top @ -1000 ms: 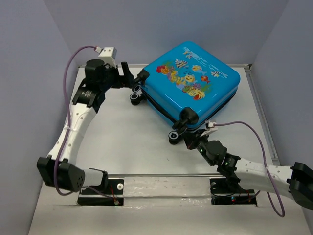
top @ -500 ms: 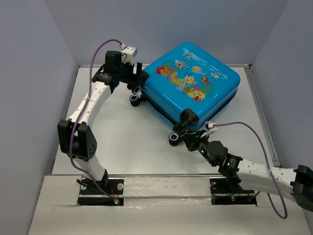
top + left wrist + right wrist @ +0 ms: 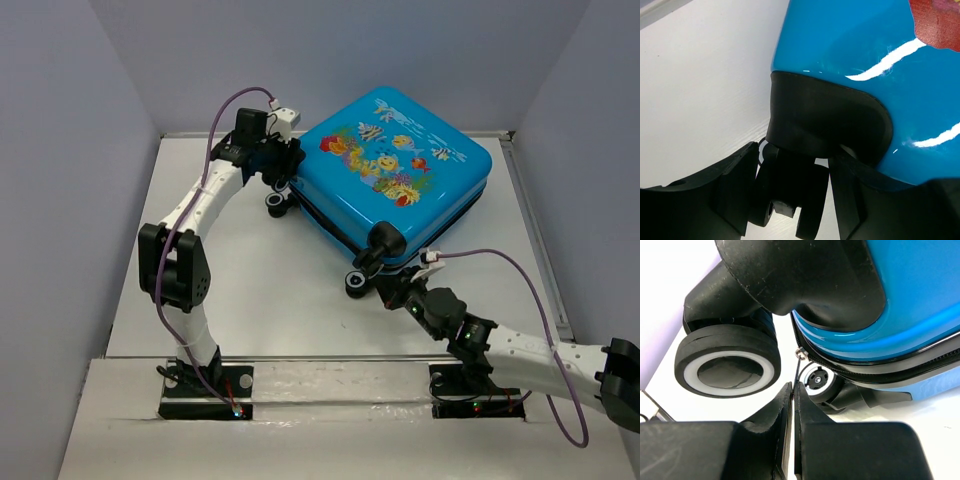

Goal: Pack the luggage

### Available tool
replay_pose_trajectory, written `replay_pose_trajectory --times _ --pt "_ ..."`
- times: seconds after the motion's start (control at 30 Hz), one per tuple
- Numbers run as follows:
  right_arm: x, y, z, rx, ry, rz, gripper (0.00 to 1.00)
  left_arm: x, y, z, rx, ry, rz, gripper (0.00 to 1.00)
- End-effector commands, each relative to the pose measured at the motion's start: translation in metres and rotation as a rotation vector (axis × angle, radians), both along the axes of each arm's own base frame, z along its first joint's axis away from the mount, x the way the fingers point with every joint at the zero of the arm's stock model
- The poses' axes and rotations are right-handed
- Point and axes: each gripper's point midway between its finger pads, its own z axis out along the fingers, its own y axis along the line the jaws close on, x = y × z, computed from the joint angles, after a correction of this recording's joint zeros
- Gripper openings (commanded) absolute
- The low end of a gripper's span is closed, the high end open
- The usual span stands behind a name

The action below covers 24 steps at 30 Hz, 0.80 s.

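The luggage (image 3: 400,170), a closed bright-blue suitcase with fish print, lies flat at the back right of the table. My left gripper (image 3: 283,178) is at its left corner. In the left wrist view the gripper (image 3: 795,180) is open, its fingers (image 3: 735,190) either side of a black wheel (image 3: 790,195) under the blue shell (image 3: 865,60). My right gripper (image 3: 392,290) is at the near corner. In the right wrist view it (image 3: 793,390) is shut on the thin black zipper pull (image 3: 797,367) hanging from the zipper band (image 3: 880,372).
A white-rimmed wheel (image 3: 727,370) sits just left of my right gripper, and another wheel (image 3: 817,381) lies behind the pull. A wheel (image 3: 275,203) shows below my left gripper. Grey walls enclose the table (image 3: 250,290) on three sides.
My left arm has swung right and stretched out to the suitcase's left corner, bringing its fingers around the wheel. My right gripper has held its place on the zipper pull.
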Motion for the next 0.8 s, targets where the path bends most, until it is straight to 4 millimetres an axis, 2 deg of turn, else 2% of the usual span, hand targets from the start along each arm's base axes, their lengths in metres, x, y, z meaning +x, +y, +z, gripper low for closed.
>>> replay_pose_trajectory --times 0.0,0.03,0.07,0.1,0.13,0.17,0.2,0.23,0.27,0.3,0.33,0.37,0.4,0.43,0.47,0.5,0.53,0.57,0.6,0.63,0.67,0.73,0.77 --pt "-0.016 0.020 0.026 0.073 -0.023 0.107 0.07 0.009 0.001 -0.025 -0.045 0.011 0.124 0.06" --pt "-0.014 0.019 0.028 0.063 -0.028 0.099 0.07 0.004 0.008 -0.022 -0.041 0.005 0.152 0.06" --pt "-0.011 0.019 0.030 0.038 -0.051 0.096 0.07 0.000 0.021 -0.031 -0.052 0.031 0.235 0.06" --pt "-0.006 0.021 0.043 0.036 -0.073 0.089 0.07 -0.004 0.024 -0.037 -0.103 0.054 0.269 0.06" --pt "0.000 0.025 0.044 0.004 -0.075 0.083 0.07 -0.025 0.029 -0.056 -0.132 0.117 0.288 0.06" --pt "0.009 0.029 0.064 -0.003 -0.115 0.092 0.07 -0.033 0.024 -0.057 -0.208 0.148 0.322 0.06" --pt "0.006 0.035 0.055 -0.035 -0.110 0.134 0.07 -0.044 0.023 -0.062 -0.236 0.174 0.337 0.06" --pt "0.024 0.035 0.068 -0.037 -0.120 0.112 0.07 -0.065 0.020 -0.082 -0.253 0.237 0.349 0.06" --pt "0.032 0.037 0.075 -0.035 -0.130 0.123 0.07 -0.077 0.013 -0.071 -0.307 0.239 0.325 0.06" --pt "0.038 0.038 0.081 -0.034 -0.137 0.138 0.07 -0.088 0.011 -0.072 -0.327 0.250 0.326 0.06" --pt "0.049 0.041 0.095 -0.026 -0.156 0.163 0.07 -0.105 0.007 -0.086 -0.351 0.279 0.328 0.06" --pt "0.052 0.042 0.102 -0.038 -0.180 0.194 0.07 -0.114 0.002 -0.071 -0.379 0.247 0.304 0.06" --pt "0.056 0.042 0.108 -0.037 -0.190 0.218 0.07 -0.126 0.001 -0.078 -0.388 0.272 0.307 0.06" --pt "0.072 0.030 0.122 -0.033 -0.213 0.187 0.07 -0.135 -0.003 -0.067 -0.416 0.253 0.287 0.06" --pt "0.077 0.023 0.128 -0.035 -0.223 0.186 0.07 -0.143 -0.007 -0.065 -0.430 0.262 0.272 0.06" --pt "0.074 0.019 0.124 -0.051 -0.208 0.231 0.07 -0.147 -0.013 -0.058 -0.461 0.245 0.249 0.06" --pt "0.078 0.010 0.125 -0.057 -0.206 0.228 0.07 -0.164 -0.019 -0.054 -0.482 0.241 0.226 0.06" --pt "0.081 0.001 0.125 -0.059 -0.201 0.230 0.07 -0.171 -0.022 -0.050 -0.498 0.233 0.212 0.06" --pt "0.084 -0.014 0.118 -0.068 -0.181 0.221 0.07 -0.177 -0.026 -0.044 -0.530 0.215 0.191 0.06" --pt "0.085 -0.018 0.113 -0.076 -0.169 0.210 0.07 -0.185 -0.031 -0.039 -0.561 0.210 0.178 0.06" --pt "0.084 -0.021 0.105 -0.088 -0.152 0.202 0.07 -0.204 -0.042 -0.039 -0.605 0.233 0.153 0.06" --pt "0.067 -0.011 0.075 -0.049 -0.084 0.273 0.07 -0.215 -0.062 -0.025 -0.685 0.218 0.096 0.06" --pt "0.059 -0.004 0.063 0.001 -0.038 0.276 0.07 -0.231 -0.079 -0.023 -0.723 0.260 0.056 0.06"
